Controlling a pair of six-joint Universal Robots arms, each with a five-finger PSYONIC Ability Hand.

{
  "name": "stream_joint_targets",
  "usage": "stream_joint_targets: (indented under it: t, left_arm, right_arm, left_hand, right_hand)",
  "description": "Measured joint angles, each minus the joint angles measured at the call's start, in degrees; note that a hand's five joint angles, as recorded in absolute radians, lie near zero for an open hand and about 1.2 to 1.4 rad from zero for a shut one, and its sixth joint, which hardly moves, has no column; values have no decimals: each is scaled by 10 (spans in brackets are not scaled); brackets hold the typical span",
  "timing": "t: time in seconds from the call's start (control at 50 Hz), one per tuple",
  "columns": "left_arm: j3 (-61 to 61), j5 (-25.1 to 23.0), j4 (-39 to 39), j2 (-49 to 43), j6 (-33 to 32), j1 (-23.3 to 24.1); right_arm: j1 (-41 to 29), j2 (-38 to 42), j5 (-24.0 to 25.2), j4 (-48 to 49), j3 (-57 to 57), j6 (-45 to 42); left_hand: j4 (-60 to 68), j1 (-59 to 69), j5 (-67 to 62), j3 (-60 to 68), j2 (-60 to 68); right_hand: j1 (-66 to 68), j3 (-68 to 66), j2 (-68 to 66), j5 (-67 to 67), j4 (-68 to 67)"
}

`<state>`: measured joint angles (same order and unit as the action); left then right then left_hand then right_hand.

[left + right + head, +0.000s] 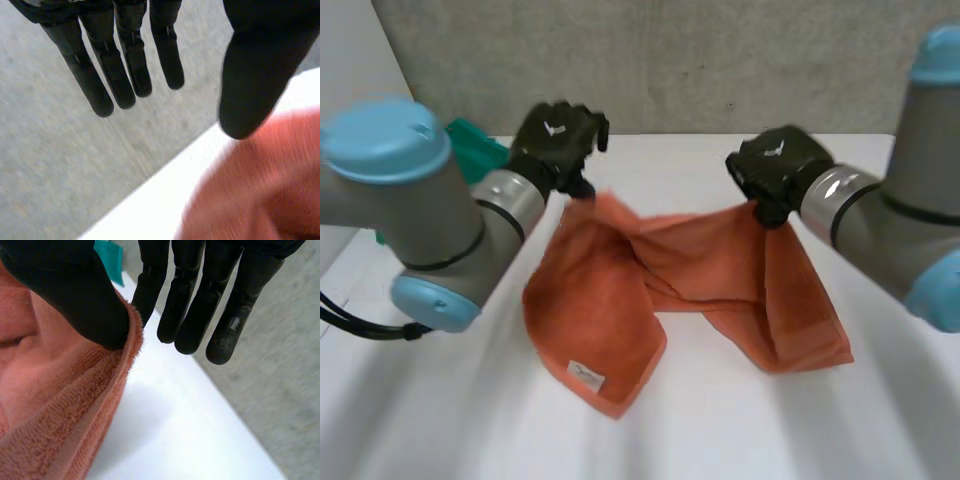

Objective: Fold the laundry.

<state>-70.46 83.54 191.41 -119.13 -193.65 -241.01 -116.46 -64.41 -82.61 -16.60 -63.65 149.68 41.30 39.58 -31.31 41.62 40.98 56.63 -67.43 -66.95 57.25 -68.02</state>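
An orange towel (620, 300) hangs slack between my two hands, and its lower folds rest on the white table (740, 430). A small label shows on its near corner. My left hand (558, 140) is at the towel's far left corner. In the left wrist view its fingers (125, 65) are straight and spread away from the thumb (255, 75), with the towel (260, 190) just past the thumb's tip. My right hand (775, 168) holds the far right corner raised. In the right wrist view its thumb (75, 295) presses the towel's edge (75, 405) against the straight fingers (200, 300).
A teal object (472, 148) lies at the table's back left, behind my left arm, and it also appears past my right hand's fingers as a teal patch (109, 260). A grey wall (720, 60) runs along the table's far edge.
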Motion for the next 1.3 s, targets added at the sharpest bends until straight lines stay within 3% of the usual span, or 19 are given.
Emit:
stream_joint_targets:
  t: [0.14, 0.26, 0.4, 0.5, 0.78, 1.06, 1.3]
  left_arm:
    - [-9, 5, -1, -30, 2, 17]
    - [-60, 39, -4, 28, 8, 18]
    - [-150, 105, -8, 114, 35, -13]
    - [-211, 124, -27, 141, 79, -42]
    - [-230, 103, -66, 92, 158, -95]
    - [-160, 42, -116, -17, 231, -77]
    - [-73, 37, -113, -98, 228, -53]
  right_arm:
    - [0, 55, -23, 27, -5, 34]
    - [4, 72, -64, 49, -29, 49]
    - [8, 43, -66, 79, -75, 45]
    - [14, -8, -61, 115, -120, 38]
    - [18, -146, -17, 130, -159, 35]
    - [15, -240, -11, 127, -173, 35]
    - [9, -253, -11, 118, -173, 33]
  left_hand:
    - [-205, -182, 208, -202, -199]
    - [-209, -182, 214, -207, -201]
    - [-209, -182, 214, -207, -201]
    - [-209, -182, 214, -207, -201]
    - [-202, -180, 201, -204, -197]
    - [-192, -180, 189, -195, -188]
    - [-95, -77, 95, -101, -94]
  right_hand:
    - [0, 0, 0, 1, 0]
    - [0, 0, 0, 1, 0]
    - [0, 0, 0, 1, 0]
    - [0, 0, 0, 1, 0]
    - [0, 0, 0, 1, 0]
    - [0, 0, 0, 1, 0]
    - [3, 0, 0, 1, 0]
